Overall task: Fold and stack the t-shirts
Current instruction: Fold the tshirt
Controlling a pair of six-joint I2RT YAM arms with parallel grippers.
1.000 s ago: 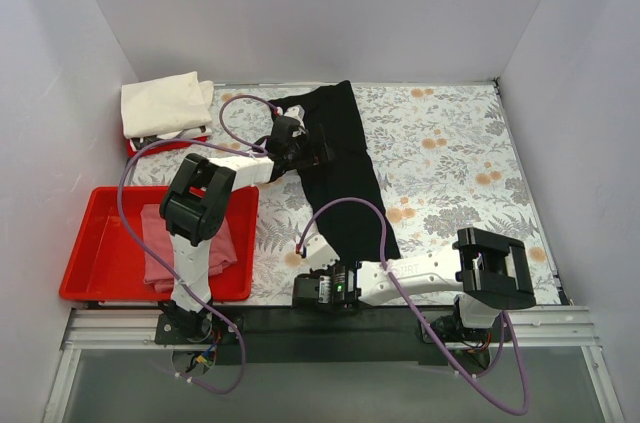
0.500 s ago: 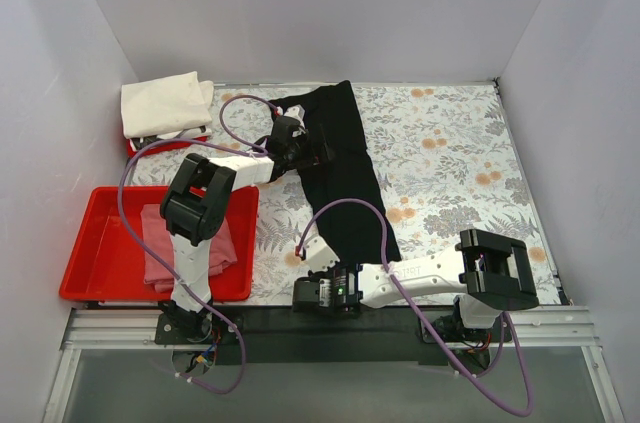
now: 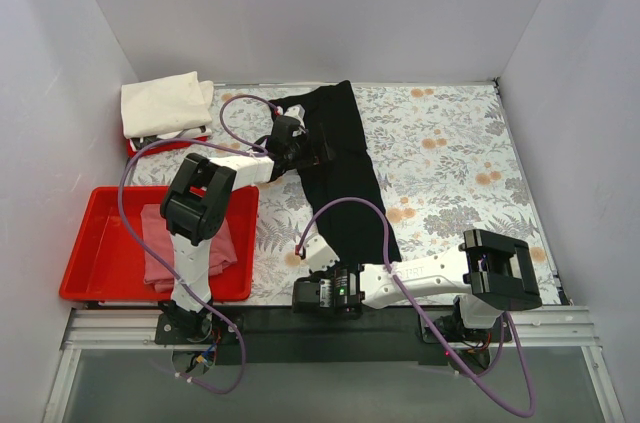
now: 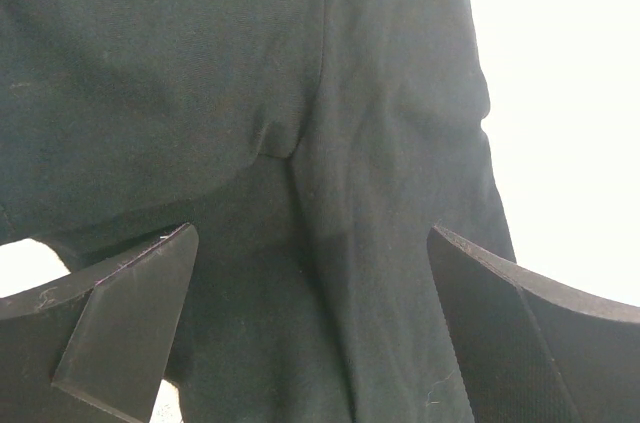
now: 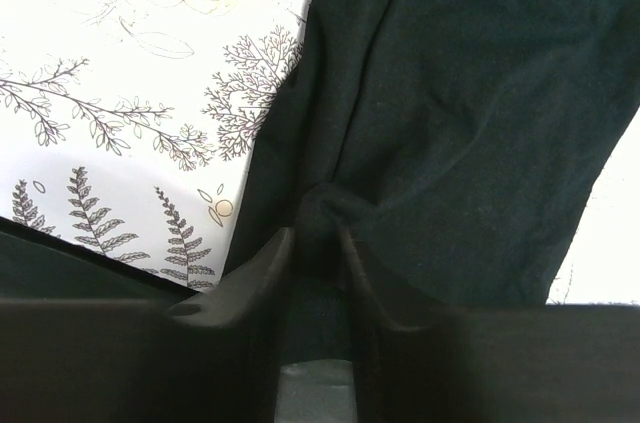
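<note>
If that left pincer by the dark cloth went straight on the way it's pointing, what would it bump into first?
The black t-shirt. The open left pincer points straight at it, and the wrist view ahead is almost all black cloth. How close it already is I cannot tell.

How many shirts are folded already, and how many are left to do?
One looks done: the cream-white shirt sits folded at the back left. The black shirt is in hand, a long strip; the right gripper pinches its near end, the left gripper hangs open over its far end. The pink shirt in the red tray is left.
</note>
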